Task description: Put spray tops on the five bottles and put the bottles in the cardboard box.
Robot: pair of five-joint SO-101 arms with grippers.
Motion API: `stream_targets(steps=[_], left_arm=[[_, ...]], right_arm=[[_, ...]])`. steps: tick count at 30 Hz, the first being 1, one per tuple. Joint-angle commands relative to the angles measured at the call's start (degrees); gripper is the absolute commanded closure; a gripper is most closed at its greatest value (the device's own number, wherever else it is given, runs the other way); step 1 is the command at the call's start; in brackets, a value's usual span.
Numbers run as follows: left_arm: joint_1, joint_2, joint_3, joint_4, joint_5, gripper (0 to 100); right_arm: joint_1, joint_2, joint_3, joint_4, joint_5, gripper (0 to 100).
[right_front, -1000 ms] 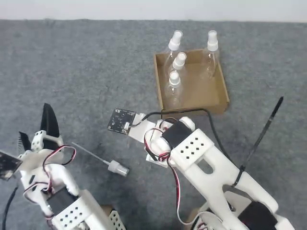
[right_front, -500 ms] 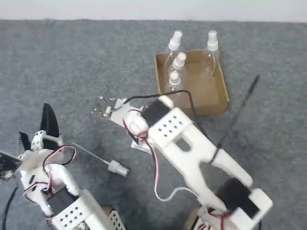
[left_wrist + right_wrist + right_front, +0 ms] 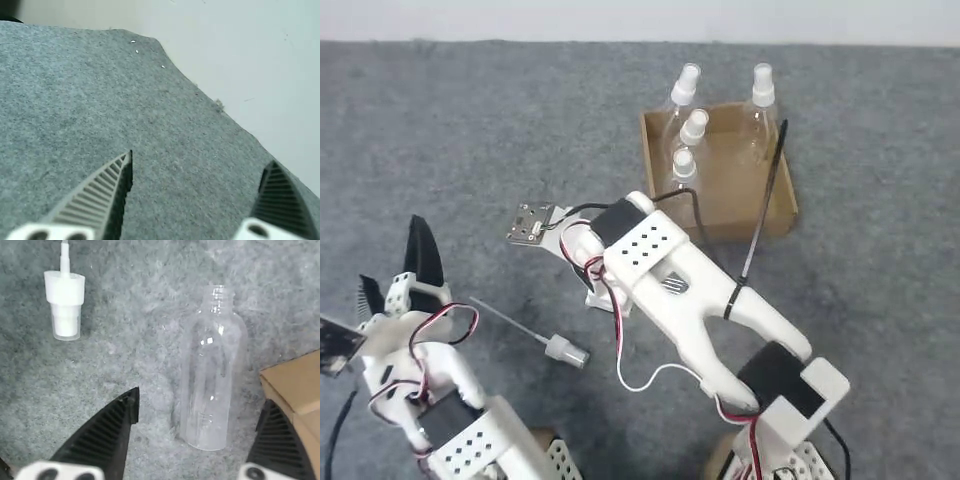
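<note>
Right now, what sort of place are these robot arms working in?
Likely a robotics test bench, not a factory line: a white left arm and right arm with exposed wiring, a grey felt mat underneath, and a cardboard box holding capped spray bottles.

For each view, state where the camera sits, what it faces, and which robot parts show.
High view: fixed overhead, looking down on cardboard box and both arms.
Left wrist view: on left arm, facing along carpet toward a wall; open left gripper.
Right wrist view: looking down at uncapped bottle; open right gripper.
Shared: loose spray top, in high and right wrist views.
</note>
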Motion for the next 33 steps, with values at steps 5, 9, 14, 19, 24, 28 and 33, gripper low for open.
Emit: stream_targets(steps=[5,9,14,19,24,28,33], left_arm=[[0.0,0.3,-0.5,-1.9,0.7,62],[0.0,0.3,-0.5,-1.9,0.7,62],[0.0,0.3,-0.5,-2.0,0.7,62],[0.0,0.3,-0.5,-2.2,0.7,62],[0.0,0.4,-0.5,-1.2,0.4,62],[0.0,0.4,-0.5,2.5,0.3,62],[0.0,0.4,-0.5,3.4,0.4,62]], right_arm=[[-1.3,2.6,-3.7,-4.2,-0.6,68.1],[-1.3,3.1,-3.7,-4.2,-0.6,68.1],[-1.3,3.1,-3.4,-4.1,-0.7,68.1],[-1.0,3.1,-3.4,-3.9,-0.4,68.1],[-1.1,3.2,-3.4,-4.1,-0.3,68.0],[-1.2,3.2,-3.4,-4.2,3.3,68.0],[-1.0,3.3,-3.3,-6.5,4.1,68.0]])
